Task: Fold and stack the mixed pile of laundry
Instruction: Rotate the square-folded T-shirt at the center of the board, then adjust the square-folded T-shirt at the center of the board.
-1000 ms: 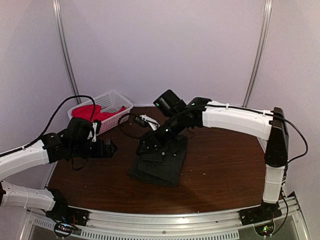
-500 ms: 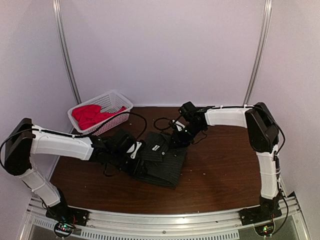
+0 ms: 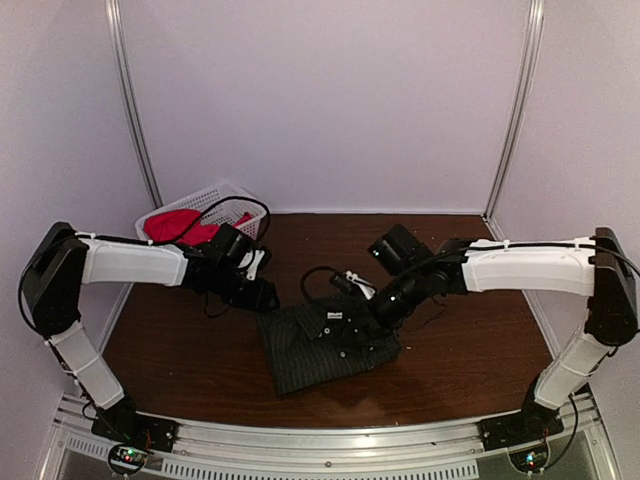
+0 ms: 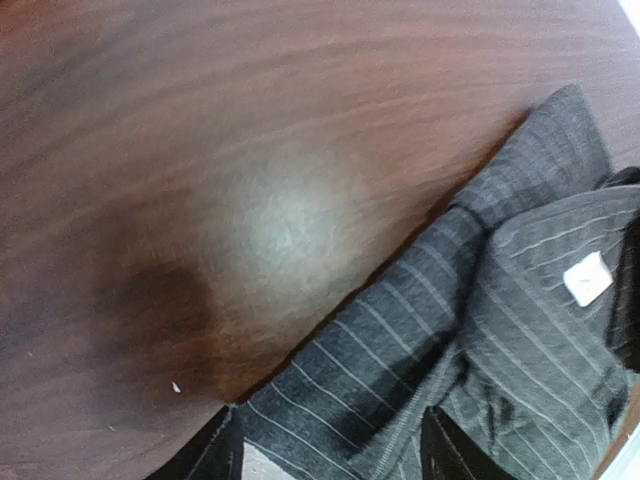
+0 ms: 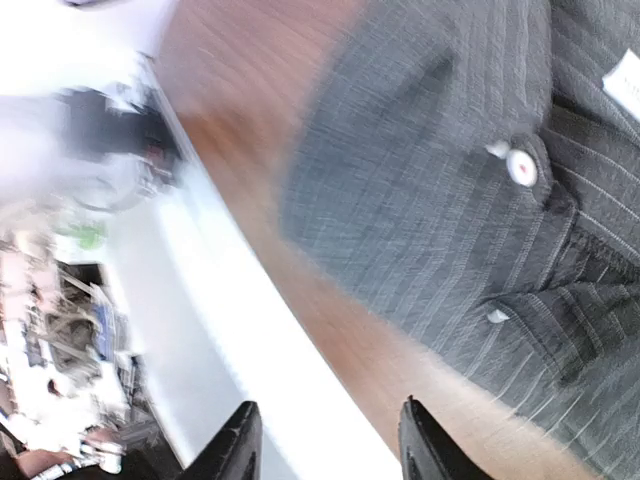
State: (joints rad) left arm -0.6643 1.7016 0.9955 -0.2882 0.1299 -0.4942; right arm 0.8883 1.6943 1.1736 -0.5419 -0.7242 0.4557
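— Two garments. Dark charcoal pinstriped collared shirt: lies mid brown wooden table, turned since a moment ago. Bright red-pink T-shirt: unmoved in white plastic lattice basket.
— Pincers?
— Left gripper: spread, over shirt's edge. Right gripper: spread, above its buttoned front.

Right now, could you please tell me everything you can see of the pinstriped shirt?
The pinstriped shirt is dark charcoal woven cloth with thin pale stripes, white buttons and a white label at its collar. It lies roughly folded and rumpled on the brown wooden table near the middle. The right hand hovers over its right part; contact is unclear.
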